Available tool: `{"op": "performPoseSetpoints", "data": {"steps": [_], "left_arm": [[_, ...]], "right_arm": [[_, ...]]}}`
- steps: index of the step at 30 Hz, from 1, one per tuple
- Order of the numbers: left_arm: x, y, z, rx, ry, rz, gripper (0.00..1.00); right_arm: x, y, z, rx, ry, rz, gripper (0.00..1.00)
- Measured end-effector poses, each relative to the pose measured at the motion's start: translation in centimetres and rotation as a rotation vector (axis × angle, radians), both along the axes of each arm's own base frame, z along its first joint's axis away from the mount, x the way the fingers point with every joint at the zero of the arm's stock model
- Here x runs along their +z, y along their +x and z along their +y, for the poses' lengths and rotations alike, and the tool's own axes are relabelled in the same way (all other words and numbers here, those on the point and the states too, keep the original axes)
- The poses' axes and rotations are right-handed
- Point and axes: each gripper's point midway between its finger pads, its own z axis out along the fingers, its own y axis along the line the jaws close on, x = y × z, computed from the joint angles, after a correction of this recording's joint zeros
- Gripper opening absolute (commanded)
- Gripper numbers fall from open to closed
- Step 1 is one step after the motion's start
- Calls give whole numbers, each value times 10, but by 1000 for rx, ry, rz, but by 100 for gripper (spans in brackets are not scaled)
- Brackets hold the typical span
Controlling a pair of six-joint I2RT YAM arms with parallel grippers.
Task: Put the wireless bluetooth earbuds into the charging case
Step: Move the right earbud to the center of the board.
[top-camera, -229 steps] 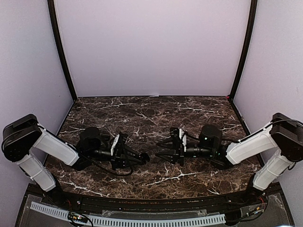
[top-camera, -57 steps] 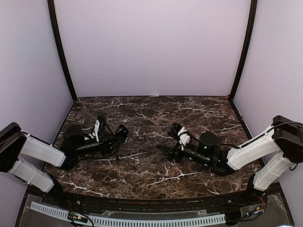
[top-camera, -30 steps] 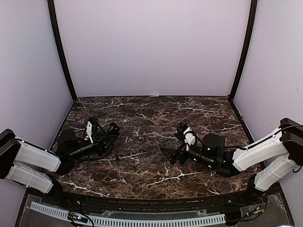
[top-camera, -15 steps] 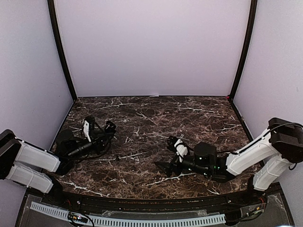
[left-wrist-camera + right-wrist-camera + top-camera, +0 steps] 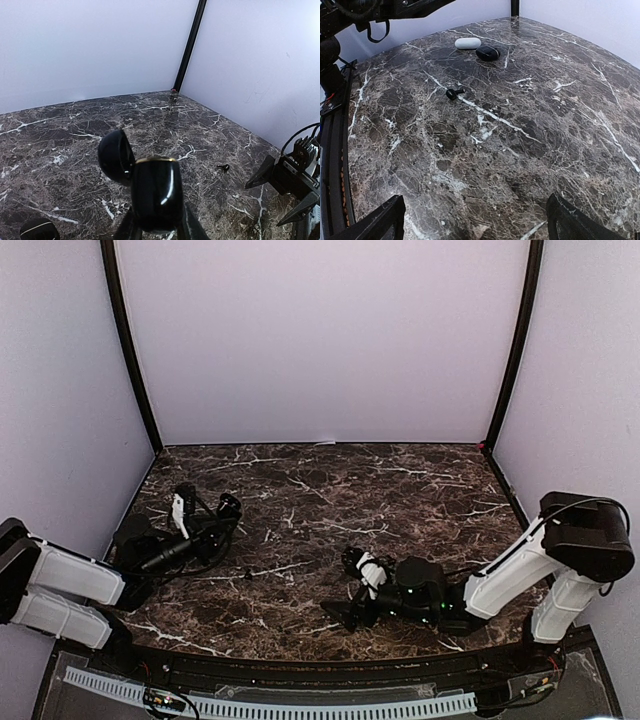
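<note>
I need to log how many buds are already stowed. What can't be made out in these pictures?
- Left wrist view: the inside of the open black charging case held in the left pincer; its own wall hides it.
- Right wrist view: contents of the white case and black case; seen only from outside.
- Top view: the black earbud, a mere speck on dark marble.

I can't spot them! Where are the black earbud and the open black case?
black earbud [image 5: 452, 93], right wrist view, its body.
open black case [image 5: 152, 192], left wrist view, its glossy base.
</note>
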Motion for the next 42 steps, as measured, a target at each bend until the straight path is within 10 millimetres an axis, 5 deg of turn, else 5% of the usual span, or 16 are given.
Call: {"op": "performPoseSetpoints", "data": {"steps": [6,15,23,30,42], "left_arm": [[4,-2,1,2,-7,-12,19],[16,3,15,79,-18,-38,16],[17,10,33,189,-6,-40,16],[13,11,35,203,3,-28,16],[15,10,36,206,5,-37,16]], "right_arm": [[4,-8,17,73,26,0,84],[-20,-10,63,177,3,0,76],[-29,24,112,94,-5,-30,72],[-47,57,136,-56,-50,1,66],[-56,58,176,-57,-89,-25,64]]}}
